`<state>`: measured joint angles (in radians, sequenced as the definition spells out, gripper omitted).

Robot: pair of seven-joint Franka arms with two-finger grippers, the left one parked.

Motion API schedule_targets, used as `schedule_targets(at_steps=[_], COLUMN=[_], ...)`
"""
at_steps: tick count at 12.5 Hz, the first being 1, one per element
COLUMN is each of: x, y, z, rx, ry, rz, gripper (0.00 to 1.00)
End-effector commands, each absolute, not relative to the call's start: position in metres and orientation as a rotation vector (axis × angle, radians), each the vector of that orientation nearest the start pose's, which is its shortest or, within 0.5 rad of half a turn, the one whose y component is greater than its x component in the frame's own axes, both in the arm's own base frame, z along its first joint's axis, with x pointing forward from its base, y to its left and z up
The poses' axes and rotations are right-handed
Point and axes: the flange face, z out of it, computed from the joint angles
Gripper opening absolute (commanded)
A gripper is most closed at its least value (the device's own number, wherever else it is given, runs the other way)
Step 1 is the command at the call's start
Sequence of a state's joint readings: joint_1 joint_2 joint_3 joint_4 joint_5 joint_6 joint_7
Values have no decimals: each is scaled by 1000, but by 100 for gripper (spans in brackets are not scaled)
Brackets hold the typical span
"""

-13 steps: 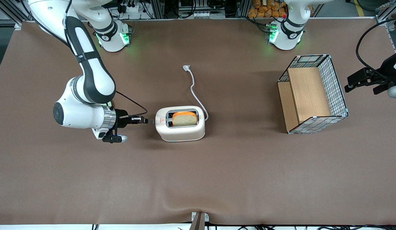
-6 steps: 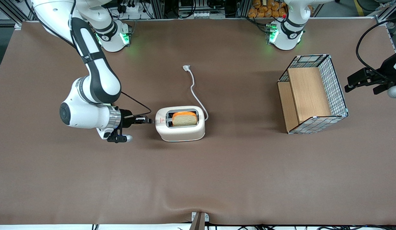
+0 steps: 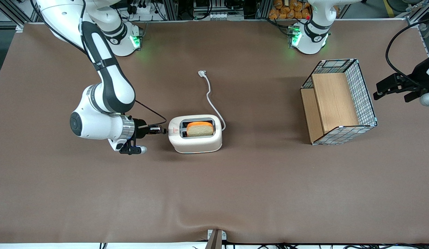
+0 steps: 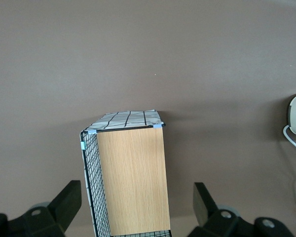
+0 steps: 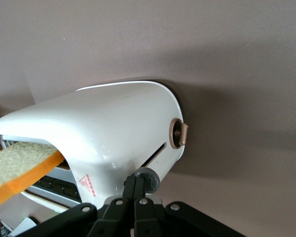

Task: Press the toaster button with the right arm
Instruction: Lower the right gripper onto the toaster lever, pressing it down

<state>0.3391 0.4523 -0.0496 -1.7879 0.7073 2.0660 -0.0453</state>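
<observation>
Fingers: the gripper (image 5: 137,191) has its two black tips pressed together, holding nothing, their joined point right at the toaster button (image 5: 147,179).
Button: a small grey round knob at the top of a slot in the toaster's narrow end, close to the red triangle mark; it likely slides along that slot under a steady push.
Second knob: a tan-ringed dial (image 5: 177,133) sits on the same end, apart from the tips.
Toaster (image 3: 195,134): a small white box near mid-table, bread slice (image 3: 199,128) standing in a slot, white cord (image 3: 211,98) trailing away from the front camera.
Handling: the shell looks glossy, hard and light, so a push may skid it; no grasp needed, just contact on the knob.
Arm: the right arm (image 3: 103,103) reaches in slanting steeply down from its own end of the table.
Elsewhere: a wire basket (image 3: 338,102) with a wooden insert stands toward the parked arm's end.
</observation>
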Motion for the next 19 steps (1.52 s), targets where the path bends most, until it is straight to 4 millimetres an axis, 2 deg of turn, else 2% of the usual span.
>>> schedule_targets(at_steps=[1,4,19], x=[608,610,611], y=[217,213,221], z=[293,282,236], rx=[-2563,-2566,-2602], ry=[86,76,92], rz=[288,290,246], gripper=[0,0,0])
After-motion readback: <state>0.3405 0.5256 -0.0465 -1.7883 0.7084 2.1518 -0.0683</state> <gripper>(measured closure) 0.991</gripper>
